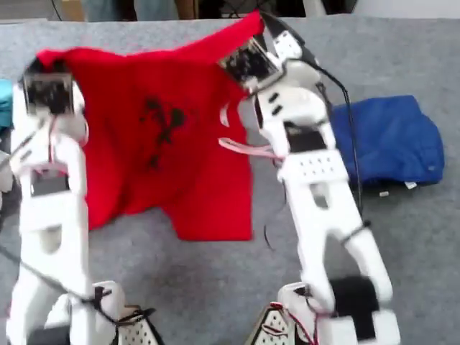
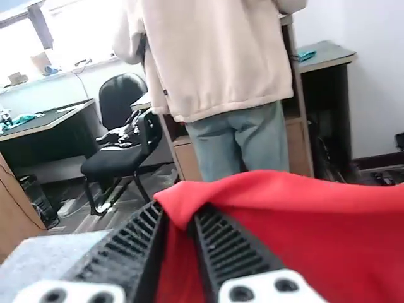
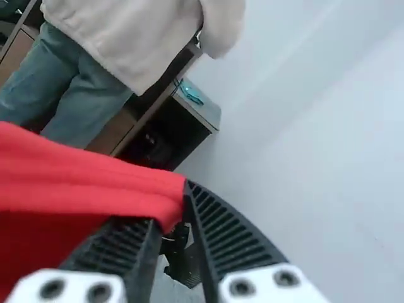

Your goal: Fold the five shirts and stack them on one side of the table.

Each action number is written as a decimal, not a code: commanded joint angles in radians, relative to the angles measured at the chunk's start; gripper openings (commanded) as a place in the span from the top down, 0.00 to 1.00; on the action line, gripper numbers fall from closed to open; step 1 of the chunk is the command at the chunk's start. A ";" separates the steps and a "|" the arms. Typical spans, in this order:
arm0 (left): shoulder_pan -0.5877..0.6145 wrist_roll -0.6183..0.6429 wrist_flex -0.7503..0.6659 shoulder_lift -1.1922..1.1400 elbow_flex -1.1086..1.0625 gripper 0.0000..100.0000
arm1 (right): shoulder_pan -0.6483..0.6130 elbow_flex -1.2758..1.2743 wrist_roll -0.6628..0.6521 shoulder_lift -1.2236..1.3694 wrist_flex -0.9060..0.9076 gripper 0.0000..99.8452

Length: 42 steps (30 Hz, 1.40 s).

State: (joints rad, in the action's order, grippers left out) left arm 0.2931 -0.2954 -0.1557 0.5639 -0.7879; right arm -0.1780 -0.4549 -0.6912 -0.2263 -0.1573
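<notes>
Grey cloth-covered bench beneath both arms. Over it, red shirt with a black print, stretched wide between the two arms, raised along its far edge and draping down toward the near side. To the right, well apart from it, blue shirt lying on the bench in a compact folded bundle. On one upper corner of the red shirt, left end effector pinched tight, ridged black fingers almost together with cloth bunched between. On the other corner, right end effector clamped the same way, a red fold pinned in its grip. At the bench's left edge, sliver of teal cloth.
</notes>
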 commanded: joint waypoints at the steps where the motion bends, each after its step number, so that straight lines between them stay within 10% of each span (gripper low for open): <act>1: 0.018 -0.017 -0.028 -0.210 0.300 0.97 | -0.009 0.193 -0.008 0.120 -0.029 0.99; 8: 0.018 -0.241 -0.029 -0.453 0.367 0.97 | -0.021 0.295 0.055 0.168 0.213 0.99; 16: 0.039 -0.267 -0.006 -0.187 0.044 0.97 | -0.028 0.297 0.187 -0.110 0.755 0.99; 26: -0.004 -0.466 0.901 0.436 -0.229 0.97 | -0.103 0.291 0.180 -0.329 1.392 0.99; 42: 0.174 -0.833 1.358 0.779 -0.608 0.97 | -0.160 -0.128 -0.169 -0.341 1.847 0.99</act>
State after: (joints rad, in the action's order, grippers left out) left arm 0.4327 -1.0457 1.1423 1.3034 -1.3802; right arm -0.3345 -0.5224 -0.8109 -0.5393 1.6732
